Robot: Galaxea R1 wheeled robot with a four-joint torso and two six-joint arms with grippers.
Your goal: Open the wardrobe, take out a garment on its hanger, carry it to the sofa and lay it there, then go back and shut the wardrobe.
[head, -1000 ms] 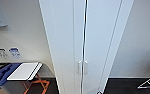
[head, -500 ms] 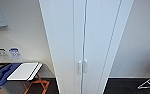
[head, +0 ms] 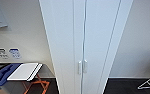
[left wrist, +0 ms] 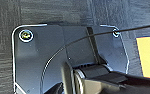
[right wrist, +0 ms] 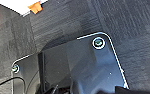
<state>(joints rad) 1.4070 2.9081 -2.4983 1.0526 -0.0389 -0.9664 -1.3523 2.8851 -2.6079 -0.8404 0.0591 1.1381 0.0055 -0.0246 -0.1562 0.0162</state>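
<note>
You've got one wardrobe (head: 86,37) with two doors, two small handles (head: 82,67) at the seam, one black-and-white and one blue-and-white wall sign (head: 8,53), and one folding table (head: 24,71) on orange legs.

I stand in a furnished indoor room: white wardrobe (head: 84,45) against plain wall, dark carpet floor (right wrist: 131,22), folding table (head: 24,71) nearby.

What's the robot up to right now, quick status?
Facing the wardrobe, both doors shut, handles side by side at the centre seam. Grippers' state unreadable from the wrist views. Folding table left of the wardrobe, wire rack on the floor to its right.
</note>
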